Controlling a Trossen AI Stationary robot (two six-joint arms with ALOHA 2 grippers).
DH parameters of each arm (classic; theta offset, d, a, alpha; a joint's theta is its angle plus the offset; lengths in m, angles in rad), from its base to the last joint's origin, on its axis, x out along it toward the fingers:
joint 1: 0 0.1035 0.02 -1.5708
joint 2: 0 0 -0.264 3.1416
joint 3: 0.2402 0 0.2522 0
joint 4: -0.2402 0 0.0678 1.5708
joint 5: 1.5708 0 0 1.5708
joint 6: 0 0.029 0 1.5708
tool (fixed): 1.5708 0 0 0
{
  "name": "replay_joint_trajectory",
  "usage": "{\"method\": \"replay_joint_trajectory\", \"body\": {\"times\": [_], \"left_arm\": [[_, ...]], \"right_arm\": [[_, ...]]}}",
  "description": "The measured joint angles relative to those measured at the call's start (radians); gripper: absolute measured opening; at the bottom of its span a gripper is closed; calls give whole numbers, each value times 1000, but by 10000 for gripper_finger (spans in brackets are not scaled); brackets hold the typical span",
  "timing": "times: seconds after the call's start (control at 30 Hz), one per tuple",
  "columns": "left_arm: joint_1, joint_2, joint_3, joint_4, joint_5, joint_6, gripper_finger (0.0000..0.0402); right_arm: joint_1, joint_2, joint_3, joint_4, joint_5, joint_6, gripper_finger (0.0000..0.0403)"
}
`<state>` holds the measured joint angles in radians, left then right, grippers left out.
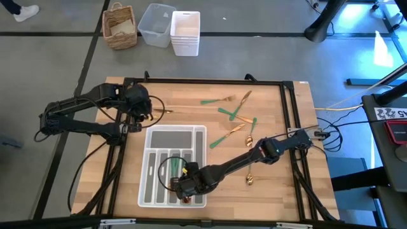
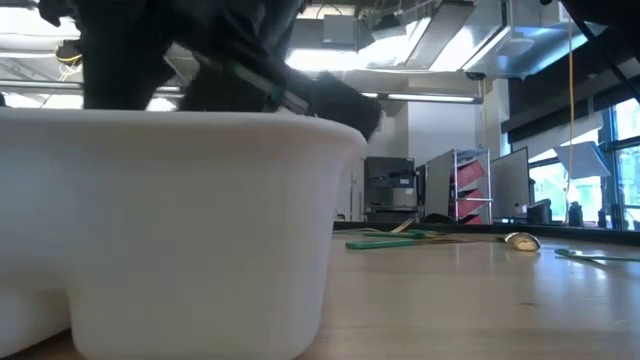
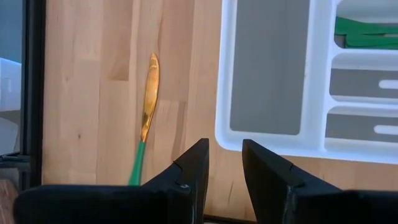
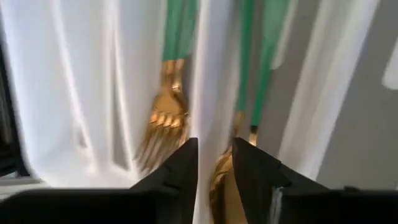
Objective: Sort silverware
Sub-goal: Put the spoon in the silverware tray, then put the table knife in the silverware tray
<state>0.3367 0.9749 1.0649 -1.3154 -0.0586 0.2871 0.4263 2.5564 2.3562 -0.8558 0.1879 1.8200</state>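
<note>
The white organizer tray [image 1: 150, 137] lies near the table's near edge; its wall [image 2: 180, 230] fills much of the left half of the low view. My right gripper [image 1: 184, 191] hangs open over the tray's near right corner. Its fingers [image 4: 214, 162] stand above a divider [image 4: 208, 74], with gold forks [image 4: 165, 112] in one slot and green-handled spoons [image 4: 245, 93] in the neighbouring one. My left gripper [image 3: 225, 162] waits open above the table left of the tray, with a gold knife [image 3: 149, 93] lying on the wood beyond it. More silverware [image 1: 232, 114] lies scattered at the far right, and one spoon [image 1: 250, 180] lies right of the tray.
A black frame rail [image 1: 292, 127] borders the table. On the floor beyond the far edge stand a wicker basket [image 1: 119, 25], a clear bin [image 1: 156, 24] and stacked white bins [image 1: 185, 33]. Bare wood shows between the tray and the scattered pieces.
</note>
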Motion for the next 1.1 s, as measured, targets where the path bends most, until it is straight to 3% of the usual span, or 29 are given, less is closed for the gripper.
{"method": "replay_joint_trajectory", "body": {"times": [0.23,0.53,0.87,1.1], "left_arm": [[0,0,0,-17,0,-13,90],[0,-1,0,-16,0,-12,90],[-2,0,0,-13,0,9,90],[-2,3,-7,2,0,25,90]], "right_arm": [[2,-4,0,2,-42,-8,99],[27,27,-4,150,-52,6,99],[39,7,-2,213,180,-35,99],[38,-74,-1,155,267,-173,99]]}}
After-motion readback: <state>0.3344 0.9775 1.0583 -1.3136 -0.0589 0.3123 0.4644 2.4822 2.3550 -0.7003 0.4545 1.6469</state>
